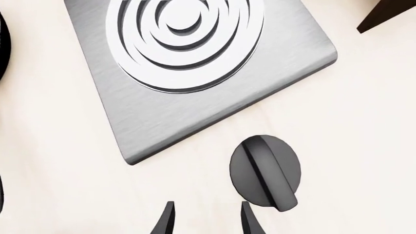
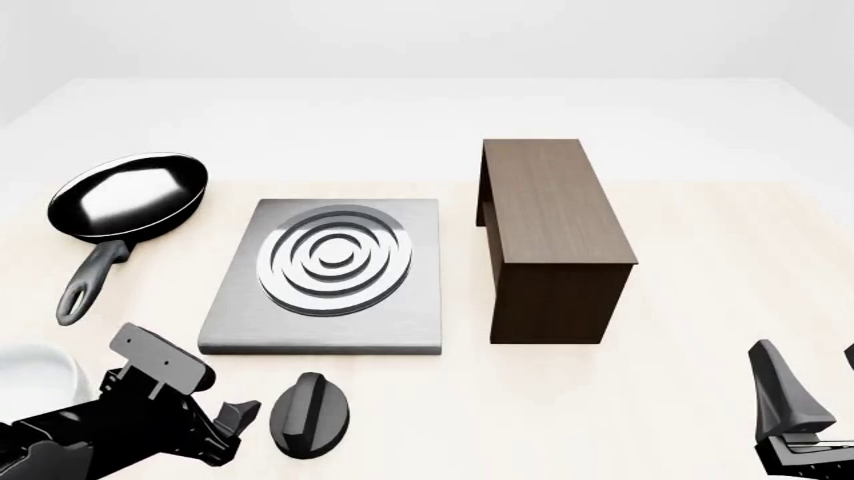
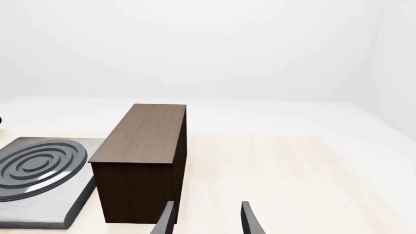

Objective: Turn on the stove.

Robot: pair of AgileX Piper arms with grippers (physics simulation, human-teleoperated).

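Observation:
The stove [image 2: 400, 320] is a flat grey metal slab with a round burner [image 2: 331, 258] of silver rings, lying in the middle of the table. Its separate black oval knob [image 2: 311, 415] lies on the table just in front of the slab. My left gripper [image 2: 238, 428] is open and empty, low over the table just left of the knob and not touching it. In the left wrist view the knob [image 1: 265, 170] lies beside the open fingertips [image 1: 247, 217], with the stove [image 1: 195, 112] beyond. My right gripper [image 2: 811, 390] is open and empty at the near right.
A black frying pan [image 2: 127, 195] lies left of the stove with its handle toward me. A tall dark brown cabinet [image 2: 554, 240] stands right of the stove and also shows in the right wrist view [image 3: 143, 156]. A white bowl [image 2: 34, 375] sits at the near left edge.

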